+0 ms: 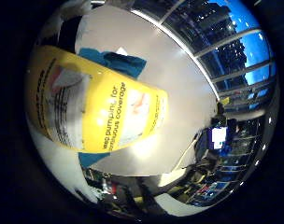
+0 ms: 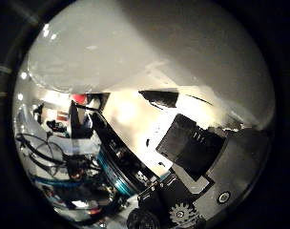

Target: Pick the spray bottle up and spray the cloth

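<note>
The yellow spray bottle (image 1: 100, 112), with a printed label, fills much of the little finger side view and lies close against my palm. Behind it a teal cloth (image 1: 121, 63) lies crumpled on the white table (image 1: 179, 84), and a scrap of teal also shows under the bottle's edge. In the thumb side view the bottle's pale upper part (image 2: 135, 43) looms large. My right hand (image 2: 192, 162), of black, white and geared parts, curls its fingers in against that pale surface, so it is shut on the bottle.
Past the table's far edge stand large windows (image 1: 235, 51) and a lit screen (image 1: 219, 137). Shelves and mixed equipment (image 2: 64, 157) crowd the room beside the table.
</note>
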Available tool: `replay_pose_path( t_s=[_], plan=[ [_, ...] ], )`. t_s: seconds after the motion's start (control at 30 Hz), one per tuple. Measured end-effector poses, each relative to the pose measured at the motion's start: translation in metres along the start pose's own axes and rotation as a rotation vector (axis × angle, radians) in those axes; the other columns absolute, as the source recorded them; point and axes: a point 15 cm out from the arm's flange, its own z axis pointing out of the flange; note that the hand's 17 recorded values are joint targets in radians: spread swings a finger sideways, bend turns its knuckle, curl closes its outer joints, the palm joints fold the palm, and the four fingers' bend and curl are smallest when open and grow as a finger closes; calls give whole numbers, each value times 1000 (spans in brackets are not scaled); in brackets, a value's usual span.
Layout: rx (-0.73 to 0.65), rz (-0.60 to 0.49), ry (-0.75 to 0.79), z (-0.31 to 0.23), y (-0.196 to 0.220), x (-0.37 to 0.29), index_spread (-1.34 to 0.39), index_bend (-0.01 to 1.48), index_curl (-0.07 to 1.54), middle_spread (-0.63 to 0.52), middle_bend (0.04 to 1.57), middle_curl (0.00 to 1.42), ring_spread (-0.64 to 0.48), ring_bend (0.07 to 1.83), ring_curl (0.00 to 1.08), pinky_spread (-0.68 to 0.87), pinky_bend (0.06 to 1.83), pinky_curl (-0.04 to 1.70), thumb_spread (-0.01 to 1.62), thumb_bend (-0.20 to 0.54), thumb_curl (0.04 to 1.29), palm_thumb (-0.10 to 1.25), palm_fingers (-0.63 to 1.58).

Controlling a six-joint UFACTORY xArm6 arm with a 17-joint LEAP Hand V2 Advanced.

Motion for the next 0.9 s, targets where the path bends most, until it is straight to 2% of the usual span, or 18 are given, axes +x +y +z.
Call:
replay_pose_path(
  t_s=[0.33, 0.5, 0.67, 0.9],
  plan=[
    [163, 212, -374, -32, -46, -80, -250, 1105, 1017, -144, 1375, 859, -258, 1328, 918, -101, 1016, 1648, 1145, -12, 544, 1026, 1089],
    [264, 230, -533, -45, -67, -112, -249, 1105, 1017, -144, 1375, 857, -258, 1328, 919, -98, 1016, 1649, 1145, -12, 545, 1026, 1089],
    [334, 197, -644, -41, -79, -141, -250, 1101, 1017, -144, 1377, 856, -259, 1329, 919, -94, 1017, 1649, 1145, -12, 545, 1026, 1087],
    [367, 299, -782, -3, -72, -157, -252, 1095, 1016, -144, 1378, 855, -258, 1329, 920, -90, 1017, 1648, 1145, -12, 546, 1026, 1087]
  ],
)
